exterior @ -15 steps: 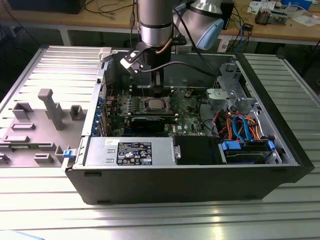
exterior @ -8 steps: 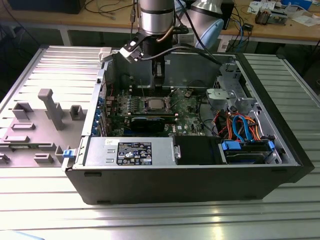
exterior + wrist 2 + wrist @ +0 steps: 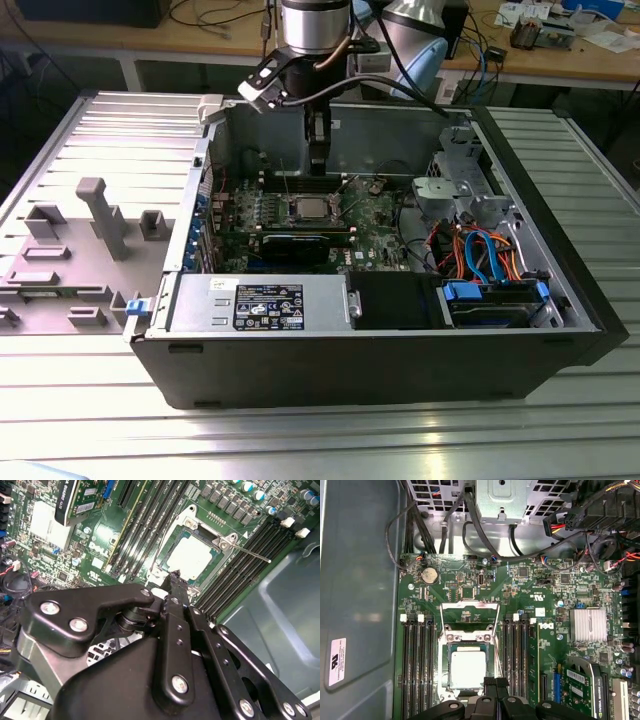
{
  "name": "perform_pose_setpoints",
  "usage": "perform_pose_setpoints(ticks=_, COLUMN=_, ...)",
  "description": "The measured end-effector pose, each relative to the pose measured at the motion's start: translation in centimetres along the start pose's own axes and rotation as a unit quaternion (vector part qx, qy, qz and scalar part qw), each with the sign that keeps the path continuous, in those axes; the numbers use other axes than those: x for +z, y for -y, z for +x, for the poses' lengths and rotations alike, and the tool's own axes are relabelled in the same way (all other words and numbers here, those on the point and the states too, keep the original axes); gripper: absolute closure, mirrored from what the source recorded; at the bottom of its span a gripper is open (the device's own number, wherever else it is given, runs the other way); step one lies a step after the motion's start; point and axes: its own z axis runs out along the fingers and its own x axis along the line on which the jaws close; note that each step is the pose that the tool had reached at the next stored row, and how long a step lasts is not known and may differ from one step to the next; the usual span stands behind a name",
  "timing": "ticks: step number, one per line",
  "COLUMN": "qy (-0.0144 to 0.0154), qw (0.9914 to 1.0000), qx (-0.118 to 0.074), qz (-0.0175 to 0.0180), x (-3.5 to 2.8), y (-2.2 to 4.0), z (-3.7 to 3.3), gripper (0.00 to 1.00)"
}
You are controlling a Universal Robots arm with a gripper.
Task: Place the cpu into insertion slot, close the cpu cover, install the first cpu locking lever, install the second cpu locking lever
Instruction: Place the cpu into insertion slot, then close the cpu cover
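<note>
Exterior view: tool (image 3: 318, 168) hangs over the cpu (image 3: 308, 208).

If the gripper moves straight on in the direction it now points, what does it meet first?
Probably the edge of the cpu cover beside the cpu, just ahead of the gripper. Depth is unclear.

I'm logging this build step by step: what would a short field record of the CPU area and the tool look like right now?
cpu: seated in the insertion slot, silver top showing
surroundings: green motherboard, black memory slots on both sides
cpu cover: silvery frame around the chip, seemingly down
locking lever: thin rod juts free beside the slot
tool: shut, nothing visibly held, tips by the slot's edge
</note>
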Motion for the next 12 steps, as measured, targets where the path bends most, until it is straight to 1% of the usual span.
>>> perform_pose_setpoints(ticks=3, qy=0.0, qw=1.0, qx=0.0, qz=0.0001, x=0.0, y=0.0, z=-0.01, gripper=0.89)
perform_pose_setpoints(ticks=6, qy=0.0, qw=1.0, qx=0.0, qz=0.0001, x=0.02, y=-0.02, z=-0.21, gripper=0.89)
perform_pose_setpoints(ticks=8, qy=-0.0007, qw=1.0, qx=0.0, qz=0.0002, x=0.06, y=-0.23, z=-0.39, gripper=0.89)
perform_pose_setpoints(ticks=10, qy=-0.0018, qw=1.0, qx=0.0, qz=0.0006, x=0.11, y=-0.77, z=-0.58, gripper=0.89)
perform_pose_setpoints(ticks=11, qy=-0.0029, qw=1.0, qx=0.0, qz=0.0008, x=0.13, y=-0.93, z=-0.63, gripper=0.89)
perform_pose_setpoints(ticks=12, qy=-0.0046, qw=0.99999, qx=0.0, qz=0.001, x=0.16, y=-1.2, z=-0.7, gripper=0.89)
